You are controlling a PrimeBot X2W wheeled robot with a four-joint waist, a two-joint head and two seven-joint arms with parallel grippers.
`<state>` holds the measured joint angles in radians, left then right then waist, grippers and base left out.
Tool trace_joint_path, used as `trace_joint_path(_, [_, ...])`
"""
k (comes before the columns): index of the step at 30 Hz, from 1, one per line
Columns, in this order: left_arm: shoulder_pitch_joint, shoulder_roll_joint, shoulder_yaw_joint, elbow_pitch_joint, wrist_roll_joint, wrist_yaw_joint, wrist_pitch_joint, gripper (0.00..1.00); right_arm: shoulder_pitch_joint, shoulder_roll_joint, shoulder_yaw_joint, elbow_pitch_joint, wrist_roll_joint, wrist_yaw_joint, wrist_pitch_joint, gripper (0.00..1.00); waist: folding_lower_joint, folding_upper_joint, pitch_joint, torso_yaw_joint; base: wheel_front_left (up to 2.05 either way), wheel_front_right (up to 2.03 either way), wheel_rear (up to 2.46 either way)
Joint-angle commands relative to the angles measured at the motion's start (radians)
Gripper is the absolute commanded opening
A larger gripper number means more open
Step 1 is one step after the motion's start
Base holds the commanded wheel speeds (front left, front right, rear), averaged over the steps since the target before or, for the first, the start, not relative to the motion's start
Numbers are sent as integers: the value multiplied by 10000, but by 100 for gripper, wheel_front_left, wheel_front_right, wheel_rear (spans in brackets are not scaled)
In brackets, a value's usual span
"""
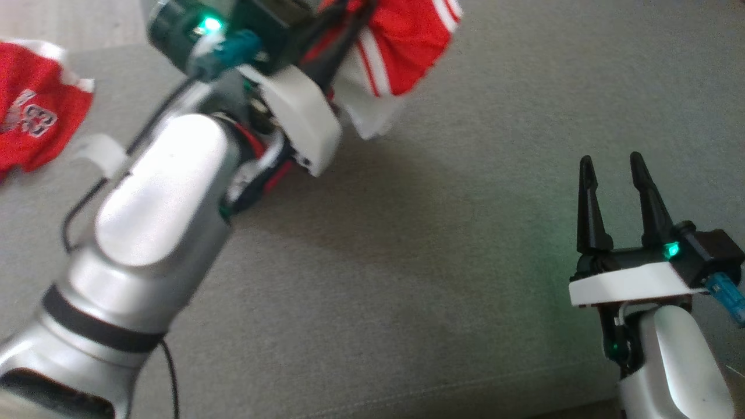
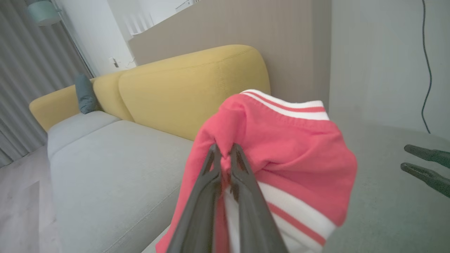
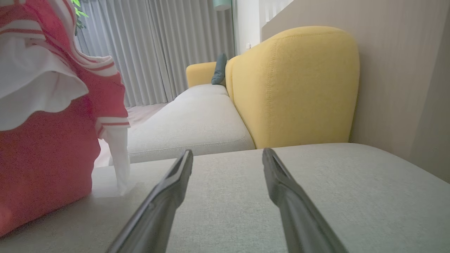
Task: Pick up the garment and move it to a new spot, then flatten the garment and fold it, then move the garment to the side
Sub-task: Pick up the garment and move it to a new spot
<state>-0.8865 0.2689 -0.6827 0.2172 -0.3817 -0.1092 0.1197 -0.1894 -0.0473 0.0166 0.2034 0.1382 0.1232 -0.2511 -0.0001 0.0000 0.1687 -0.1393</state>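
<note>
The garment [image 1: 407, 41] is a red jersey with white stripes and trim. It hangs bunched from my left gripper [image 1: 349, 29], raised at the top of the head view. In the left wrist view that gripper [image 2: 225, 149] is shut on a pinch of the red cloth [image 2: 288, 151]. A red part with a white number print [image 1: 29, 116] lies on the cushion at the far left; my left arm hides how it joins the rest. From the right wrist, the garment [image 3: 45, 151] hangs down to the seat. My right gripper [image 1: 611, 163] [image 3: 227, 154] stands open and empty, low over the cushion at the right.
The grey seat cushion [image 1: 436, 262] spreads under both arms. A yellow sofa back [image 3: 295, 88] rises behind it, with a teal pillow [image 2: 85, 94] further along. Grey curtains [image 3: 158, 45] hang beyond. A dark cable [image 2: 427, 63] runs down the wall.
</note>
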Motion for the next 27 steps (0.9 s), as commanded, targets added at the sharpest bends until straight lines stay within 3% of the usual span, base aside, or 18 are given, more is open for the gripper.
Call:
trace_joint_path(1, [-510, 101, 288, -320, -48, 103, 33, 0, -19, -29, 200, -355, 85, 75, -107, 100, 1, 0, 137, -337, 0, 0, 0])
trace_joint_path(8, [254, -1011, -193, 936, -581, 187, -265, 0, -107, -29, 528, -353, 343, 75, -107, 100, 1, 0, 553, -1199, 0, 0, 0])
trace_joint_path(16, [1214, -1814, -632, 3368, -595, 536, -1675, 2, 88, -29, 733, -473, 448, 75, -107, 100, 1, 0, 670, -2011, 0, 0, 0])
trace_joint_path(18, [1400, -1956, -801, 3807, -645, 550, -1926, 15, 155, -29, 753, -489, 459, 75, -107, 100, 1, 0, 675, -2084, 0, 0, 0])
trace_joint_path(19, [1466, -2010, -863, 3985, -675, 580, -2063, 33, 177, -29, 760, -504, 467, 75, -107, 100, 1, 0, 694, -2104, 0, 0, 0])
trace_joint_path(20, [1512, -2054, -929, 4142, -699, 612, -2197, 55, 186, -29, 759, -523, 477, 75, -107, 100, 1, 0, 727, -2110, 0, 0, 0])
trace_joint_path(21, [1554, -2087, -1015, 4291, -711, 634, -2298, 100, 186, -29, 753, -536, 489, 75, -107, 100, 1, 0, 750, -2109, 0, 0, 0])
trace_joint_path(27, [1618, -2177, -1366, 4629, -1071, 650, -2917, 100, 173, -29, 588, -524, 457, 75, -107, 100, 1, 0, 770, -1768, 0, 0, 0])
